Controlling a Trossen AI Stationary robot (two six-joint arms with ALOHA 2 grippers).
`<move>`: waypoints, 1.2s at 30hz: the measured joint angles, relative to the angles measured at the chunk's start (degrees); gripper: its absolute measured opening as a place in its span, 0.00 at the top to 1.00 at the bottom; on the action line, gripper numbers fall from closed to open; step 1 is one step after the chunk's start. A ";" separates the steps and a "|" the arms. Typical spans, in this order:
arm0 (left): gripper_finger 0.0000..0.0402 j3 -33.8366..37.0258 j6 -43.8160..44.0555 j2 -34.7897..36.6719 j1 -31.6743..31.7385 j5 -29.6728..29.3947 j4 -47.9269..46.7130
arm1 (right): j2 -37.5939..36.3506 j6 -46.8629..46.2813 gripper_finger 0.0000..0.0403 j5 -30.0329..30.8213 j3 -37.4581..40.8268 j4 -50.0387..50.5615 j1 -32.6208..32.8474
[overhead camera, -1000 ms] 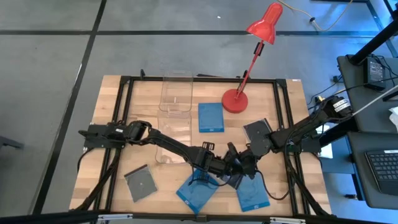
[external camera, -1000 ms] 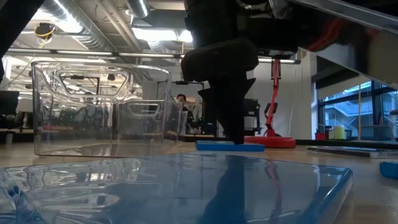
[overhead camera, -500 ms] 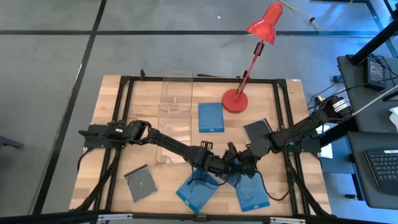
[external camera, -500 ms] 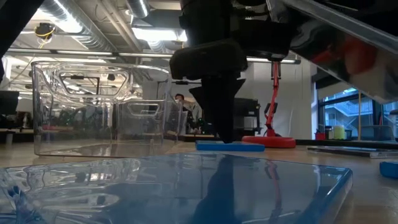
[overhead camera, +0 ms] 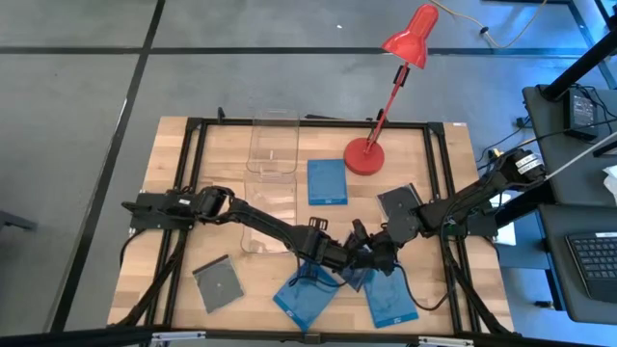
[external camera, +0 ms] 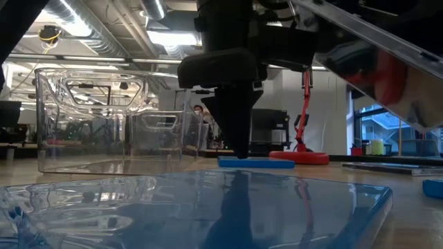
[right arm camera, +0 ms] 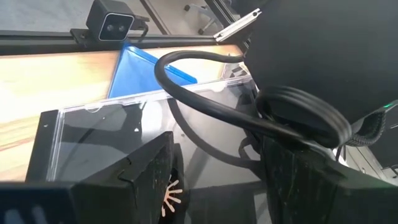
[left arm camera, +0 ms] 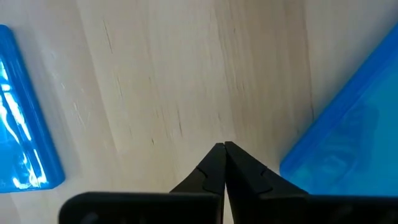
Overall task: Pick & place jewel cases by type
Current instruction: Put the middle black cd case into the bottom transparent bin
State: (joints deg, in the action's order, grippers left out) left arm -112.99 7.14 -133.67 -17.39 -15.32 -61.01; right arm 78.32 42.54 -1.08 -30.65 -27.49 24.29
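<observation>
Near the red lamp (overhead camera: 386,92), 2 clear bins (overhead camera: 270,183) stood; to the right and in front of them lay blue jewel cases (overhead camera: 307,294). Between these, the left gripper (left arm camera: 224,149) hovered pinched, empty. The right gripper (right arm camera: 214,168) clasped a transparent jewel case (right arm camera: 112,124).

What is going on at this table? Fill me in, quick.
Both arms meet near the table's front centre. The right gripper appears clamped on a clear jewel case, which the low view shows tilted up off the wood. The left gripper is shut and empty, over bare table between two blue cases. The other cases lie flat, outside the clear bins.
</observation>
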 joint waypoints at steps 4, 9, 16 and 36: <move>0.99 0.00 -0.76 0.00 0.16 -0.10 -0.81 | 0.00 -0.02 0.37 0.23 0.00 -0.02 -0.02; 0.99 0.04 -1.04 0.00 0.46 -0.30 -2.00 | 0.82 -0.18 0.37 0.35 0.00 -0.24 -0.02; 0.99 0.11 -2.09 -0.11 0.90 0.33 -3.26 | 2.05 -0.24 0.37 0.84 0.00 -0.96 -0.02; 0.99 0.17 -1.35 -0.33 1.01 -1.61 -3.38 | 1.97 -21.32 0.37 0.96 -0.28 2.44 0.04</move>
State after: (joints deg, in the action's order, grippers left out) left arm -112.82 5.79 -133.99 -16.38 -16.93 -64.39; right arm 80.29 21.23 -0.13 -30.94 -25.04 24.34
